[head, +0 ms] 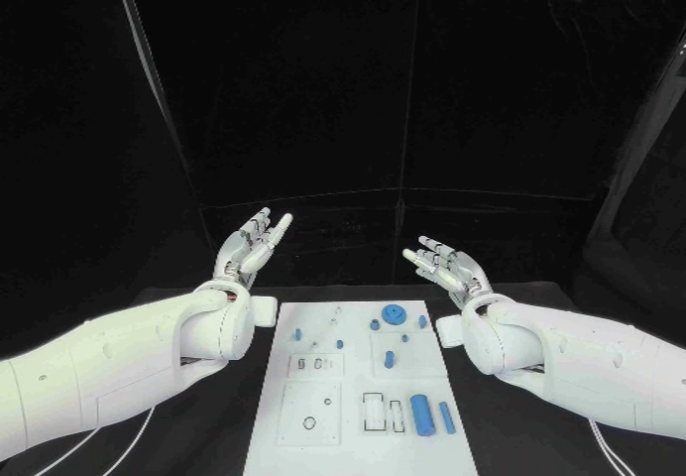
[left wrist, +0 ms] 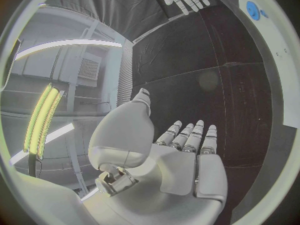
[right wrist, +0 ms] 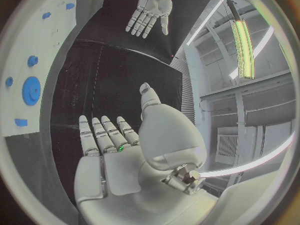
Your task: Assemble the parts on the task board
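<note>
The white task board [head: 358, 436] lies in the middle of the black table. On it are a blue gear [head: 392, 314], a small blue knob [head: 423, 319], a blue cylinder [head: 420, 412], a thinner blue peg [head: 446, 417] and several small blue pieces [head: 297, 335]. My left hand [head: 255, 240] is raised above the table to the left of the board's far end, fingers apart, holding nothing. My right hand [head: 443, 262] is raised to the right of the far end, likewise spread and empty. The right wrist view shows its palm [right wrist: 119, 155], the gear [right wrist: 31, 91] and the left hand [right wrist: 149, 12].
Black curtains close the space behind the table. White cables [head: 129, 446] run along the table under both arms. Bare black tabletop [head: 358, 288] lies beyond the board, between the two hands.
</note>
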You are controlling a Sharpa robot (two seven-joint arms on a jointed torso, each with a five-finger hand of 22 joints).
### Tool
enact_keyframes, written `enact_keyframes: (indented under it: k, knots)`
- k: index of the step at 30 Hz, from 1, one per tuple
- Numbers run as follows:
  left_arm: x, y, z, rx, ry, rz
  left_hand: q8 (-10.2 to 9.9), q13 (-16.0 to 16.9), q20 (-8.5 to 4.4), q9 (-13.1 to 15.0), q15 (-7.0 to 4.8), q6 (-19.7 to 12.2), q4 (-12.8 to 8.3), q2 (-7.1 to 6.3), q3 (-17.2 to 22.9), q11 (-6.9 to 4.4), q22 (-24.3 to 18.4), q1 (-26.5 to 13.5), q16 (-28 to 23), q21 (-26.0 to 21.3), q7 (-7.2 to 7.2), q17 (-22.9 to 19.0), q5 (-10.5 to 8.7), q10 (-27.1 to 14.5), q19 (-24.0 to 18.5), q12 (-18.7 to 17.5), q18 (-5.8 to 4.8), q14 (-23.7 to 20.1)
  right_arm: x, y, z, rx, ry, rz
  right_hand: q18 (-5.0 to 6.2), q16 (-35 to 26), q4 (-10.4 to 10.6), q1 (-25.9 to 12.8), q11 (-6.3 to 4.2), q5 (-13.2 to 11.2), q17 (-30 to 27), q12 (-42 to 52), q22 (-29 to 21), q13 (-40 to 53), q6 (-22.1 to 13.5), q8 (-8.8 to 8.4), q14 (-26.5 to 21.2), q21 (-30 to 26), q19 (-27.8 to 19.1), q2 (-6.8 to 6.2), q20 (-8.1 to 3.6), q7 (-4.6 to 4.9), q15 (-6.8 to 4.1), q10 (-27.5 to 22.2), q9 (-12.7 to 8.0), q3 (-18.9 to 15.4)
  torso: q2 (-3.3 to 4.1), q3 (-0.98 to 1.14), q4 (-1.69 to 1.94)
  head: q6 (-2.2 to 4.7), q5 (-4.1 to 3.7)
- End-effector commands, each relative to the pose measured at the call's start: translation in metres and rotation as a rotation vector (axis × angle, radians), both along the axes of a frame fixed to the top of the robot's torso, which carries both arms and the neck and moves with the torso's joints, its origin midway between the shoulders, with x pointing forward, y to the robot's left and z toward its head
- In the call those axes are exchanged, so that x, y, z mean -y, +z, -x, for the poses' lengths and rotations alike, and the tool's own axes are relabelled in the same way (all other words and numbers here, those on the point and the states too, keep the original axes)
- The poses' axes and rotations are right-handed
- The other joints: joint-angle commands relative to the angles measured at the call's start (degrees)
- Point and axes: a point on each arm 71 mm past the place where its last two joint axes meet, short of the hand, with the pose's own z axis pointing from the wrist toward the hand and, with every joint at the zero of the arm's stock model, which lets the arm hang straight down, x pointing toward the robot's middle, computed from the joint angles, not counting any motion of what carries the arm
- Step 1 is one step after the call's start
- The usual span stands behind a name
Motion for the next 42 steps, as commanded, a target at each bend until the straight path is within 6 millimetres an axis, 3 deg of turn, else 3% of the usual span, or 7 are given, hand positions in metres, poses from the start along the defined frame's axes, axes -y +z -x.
enact_keyframes:
  k: [1,17,20,23,27,32,42]
  knots:
    - [0.004,0.007,-0.001,0.062,-0.071,0.059,0.4,0.1,0.71,0.1,0.54,0.5,0.6,0.15,-0.1,0.68,0.1,1.6,0.2,0.4,5.05,0.1,0.31,0.1,0.1,0.3,0.82,0.3,-0.008,0.001,-0.004,-0.012,0.167,0.022,2.25,1.2,-2.7,4.9,1.25,-0.5,0.6,0.6,1.2,0.3,2.6,0.49,6.7,2.7,7.6,-0.07,0.46,8.04,1.08,4.1,0.3,-0.1,0.01,0.01,0.01,0.0,0.0]
    - [0.001,0.007,0.0,0.059,-0.085,0.066,0.5,0.2,0.73,0.2,0.82,0.9,0.5,0.41,-0.1,1.21,0.2,2.0,0.4,0.5,5.6,0.3,0.31,0.6,0.3,0.4,0.58,1.0,0.0,0.007,-0.008,0.047,0.186,0.099,3.15,2.5,-6.2,7.7,1.58,-2.7,1.1,1.1,1.7,0.8,7.5,0.89,16.0,5.0,13.4,0.06,0.39,8.13,0.2,12.4,0.6,0.3,-0.01,-0.02,0.03,-1.83,-0.83]
    - [0.001,0.007,0.0,0.062,-0.088,0.069,0.6,0.3,0.74,0.3,1.58,1.7,0.5,0.61,-0.2,1.76,0.4,2.6,1.0,0.9,6.18,0.6,0.29,1.7,1.0,0.5,-0.18,3.2,0.001,0.008,-0.009,0.061,0.186,0.124,4.21,4.7,-8.9,10.3,0.56,-4.3,1.9,2.9,2.3,1.7,13.5,1.75,26.0,7.0,18.2,0.43,0.33,7.64,-0.92,23.5,1.2,1.5,-0.02,-0.02,0.08,-2.07,-0.74]
    - [-0.002,0.008,0.001,0.069,-0.082,0.067,1.7,1.4,0.82,0.9,3.59,6.5,0.4,0.81,-0.3,4.56,2.1,3.6,4.9,3.8,8.37,2.7,0.28,9.3,7.1,2.4,-2.08,15.0,0.002,0.008,-0.009,0.081,0.199,0.171,5.81,6.6,-11.2,12.1,-0.84,-5.1,2.1,5.1,2.8,2.0,22.7,3.46,32.3,8.8,21.8,0.67,0.27,6.65,-2.51,30.1,2.0,2.7,-0.06,0.01,0.1,-2.2,-0.68]
    - [-0.007,0.009,0.003,0.075,-0.094,0.062,5.6,4.5,0.33,2.8,-0.34,22.2,-1.6,0.14,-0.3,2.91,8.6,8.7,13.2,18.0,7.48,6.2,0.18,38.7,35.6,10.7,1.31,38.2,0.001,0.013,-0.011,0.124,0.228,0.262,6.91,7.8,-14.4,13.0,-2.41,-5.5,2.2,6.4,3.4,1.5,33.0,5.06,39.0,11.4,26.7,1.44,-0.39,5.28,-4.54,35.5,2.4,4.3,0.01,0.03,0.06,-2.83,-0.51]
    - [-0.013,0.014,0.011,0.077,-0.142,0.044,8.7,4.4,-1.99,3.9,-3.6,37.1,-4.6,-0.58,-0.8,-0.11,9.3,13.3,15.9,21.6,5.72,8.6,0.12,48.4,45.4,12.2,2.22,49.4,-0.003,0.026,-0.016,0.202,0.294,0.431,7.05,9.7,-17.9,13.0,-4.39,-4.8,3.3,6.7,5.0,1.6,36.8,5.45,47.5,15.4,32.9,1.94,-3.32,4.03,-7.41,40.7,2.3,5.7,0.61,-0.09,-0.26,-3.5,-0.22]
    - [-0.015,0.027,0.037,0.058,-0.226,0.05,8.6,4.0,-5.82,3.4,-7.27,43.6,-7.4,-0.01,-2.0,-2.66,10.4,16.9,20.8,25.6,3.84,15.2,0.13,57.0,55.1,10.3,2.05,60.9,-0.018,0.058,-0.023,0.346,0.401,0.845,6.77,16.9,-18.7,13.3,-8.12,-3.0,8.7,6.3,15.5,1.7,43.3,5.75,65.9,34.2,44.2,-0.48,-10.55,1.49,-13.56,50.2,2.2,6.9,3.37,-0.28,-0.3,-4.27,-0.49]
